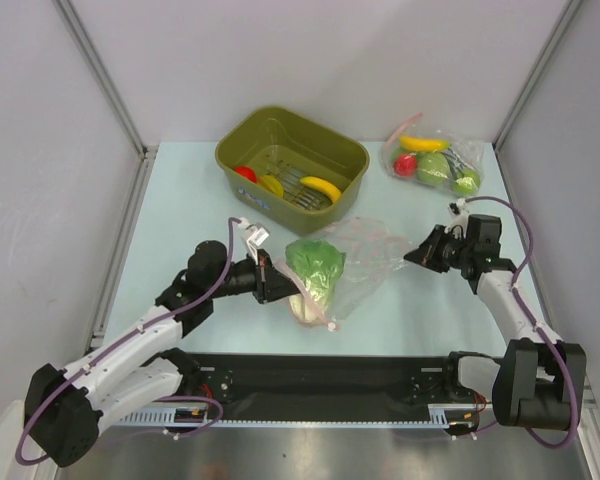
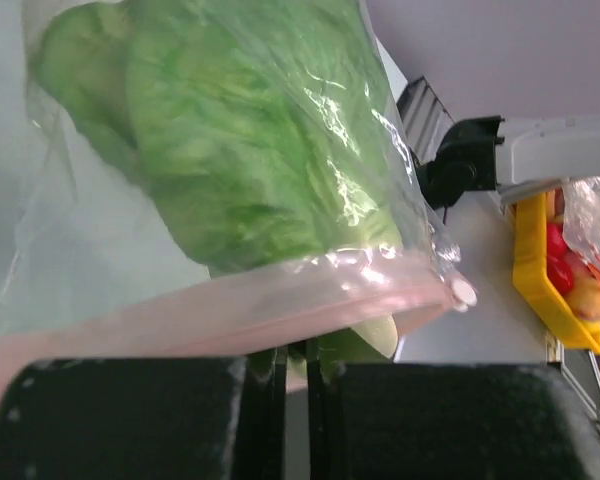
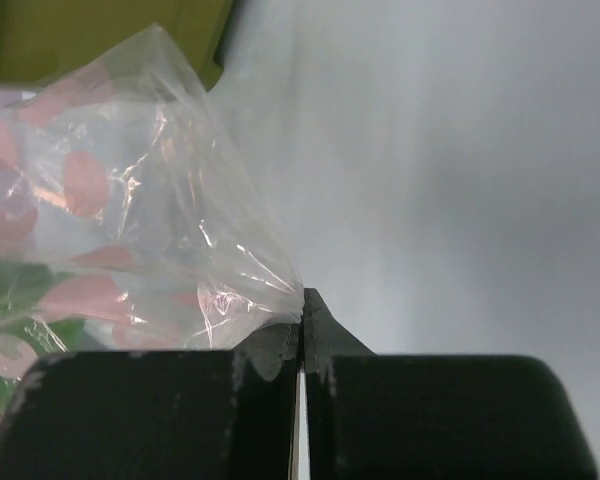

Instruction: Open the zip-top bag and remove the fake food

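The cabbage may snag in the pink mouth of the zip-top bag, which is held up above mid-table, and tug the thin plastic out of either pinch. The 2 arms reach in low. The left gripper is clamped on the bag's mouth edge and the right gripper on its opposite corner.

Between the fingers of the left gripper and the right gripper, the zip-top bag and cabbage block passage; beyond the fingers stand an olive bin and a second bag; behind them, open table.
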`<action>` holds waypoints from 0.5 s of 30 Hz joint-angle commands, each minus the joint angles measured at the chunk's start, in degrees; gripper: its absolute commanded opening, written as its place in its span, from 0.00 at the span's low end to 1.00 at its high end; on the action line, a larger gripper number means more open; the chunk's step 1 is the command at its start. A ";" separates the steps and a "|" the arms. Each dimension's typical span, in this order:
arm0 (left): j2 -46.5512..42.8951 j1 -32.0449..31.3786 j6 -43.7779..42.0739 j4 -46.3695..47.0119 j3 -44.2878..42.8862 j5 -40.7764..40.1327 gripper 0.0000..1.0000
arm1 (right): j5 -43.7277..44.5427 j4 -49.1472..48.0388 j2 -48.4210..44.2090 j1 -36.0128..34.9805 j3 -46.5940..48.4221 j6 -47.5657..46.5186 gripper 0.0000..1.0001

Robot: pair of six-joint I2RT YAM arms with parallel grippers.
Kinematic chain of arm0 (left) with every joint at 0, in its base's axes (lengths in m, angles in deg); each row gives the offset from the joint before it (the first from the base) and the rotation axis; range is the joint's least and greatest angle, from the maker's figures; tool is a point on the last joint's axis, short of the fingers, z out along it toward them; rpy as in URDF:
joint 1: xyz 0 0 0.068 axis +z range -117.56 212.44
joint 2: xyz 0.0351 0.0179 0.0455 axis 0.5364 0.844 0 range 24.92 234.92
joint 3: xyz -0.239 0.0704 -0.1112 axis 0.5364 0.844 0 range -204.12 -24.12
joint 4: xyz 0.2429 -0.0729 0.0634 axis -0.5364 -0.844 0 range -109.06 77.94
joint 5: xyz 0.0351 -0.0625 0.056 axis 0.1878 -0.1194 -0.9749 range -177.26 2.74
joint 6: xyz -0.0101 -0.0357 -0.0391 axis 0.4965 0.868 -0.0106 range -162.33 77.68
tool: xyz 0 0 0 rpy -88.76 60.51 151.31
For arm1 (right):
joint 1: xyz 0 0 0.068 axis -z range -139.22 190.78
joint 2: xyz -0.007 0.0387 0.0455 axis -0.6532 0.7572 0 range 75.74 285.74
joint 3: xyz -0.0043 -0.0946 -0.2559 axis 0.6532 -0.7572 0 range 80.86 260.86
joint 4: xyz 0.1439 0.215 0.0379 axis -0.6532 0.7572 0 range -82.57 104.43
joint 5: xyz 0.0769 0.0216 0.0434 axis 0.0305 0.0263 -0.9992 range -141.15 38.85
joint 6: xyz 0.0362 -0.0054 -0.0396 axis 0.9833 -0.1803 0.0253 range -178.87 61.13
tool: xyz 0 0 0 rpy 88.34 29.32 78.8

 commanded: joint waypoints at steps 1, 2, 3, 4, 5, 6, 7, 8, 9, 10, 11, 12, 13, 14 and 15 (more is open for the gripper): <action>-1.91 0.45 -3.10 -2.59 -2.12 7.29 0.00 | 7.29 -0.79 0.09 2.61 2.58 -2.02 0.00; -2.18 0.45 -3.27 -2.94 -1.95 7.82 0.00 | 7.29 -0.79 0.18 2.80 2.49 -2.02 0.00; -2.18 0.36 -3.62 -3.21 -1.68 8.17 0.00 | 7.29 -0.70 0.18 3.15 2.49 -2.10 0.00; -2.35 0.36 -3.80 -3.91 -1.33 9.04 0.00 | 7.29 -0.79 0.18 3.50 2.49 -2.02 0.00; -2.70 0.36 -4.06 -4.43 -1.24 9.14 0.01 | 7.29 -0.79 0.18 3.59 2.41 -2.02 0.00; -2.88 0.45 -4.50 -4.87 -1.15 9.31 0.00 | 7.46 -0.79 0.09 3.68 2.41 -2.02 0.00; -2.97 0.36 -4.68 -5.58 -1.07 9.58 0.00 | 7.81 -0.70 0.01 3.76 2.41 -2.02 0.00; -3.06 0.45 -5.03 -5.58 -0.98 10.19 0.00 | 8.43 -0.61 0.00 3.85 2.32 -2.02 0.00; -2.80 0.36 -5.90 -7.32 -1.06 10.54 0.00 | 9.39 -0.35 -0.08 4.03 2.40 -2.10 0.00; -2.53 0.36 -6.43 -8.82 -1.33 11.42 0.00 | 9.75 -0.18 0.00 4.29 2.41 -2.19 0.00; -2.27 0.36 -6.96 -9.79 -1.59 11.77 0.00 | 9.92 -0.09 0.00 4.90 2.41 -2.19 0.00; -2.01 0.36 -7.84 -10.67 -1.77 12.13 0.00 | 10.19 -0.09 0.09 5.26 2.41 -2.19 0.00; -1.92 0.36 -8.19 -11.29 -1.86 12.30 0.00 | 10.45 0.09 0.18 5.61 2.32 -2.11 0.00; -2.00 0.36 -8.46 -12.77 -1.86 12.65 0.00 | 10.63 0.09 0.27 5.87 2.32 -2.02 0.00; -2.09 0.36 -9.24 -13.40 -1.94 13.00 0.00 | 10.98 0.18 0.36 6.31 2.23 -2.19 0.00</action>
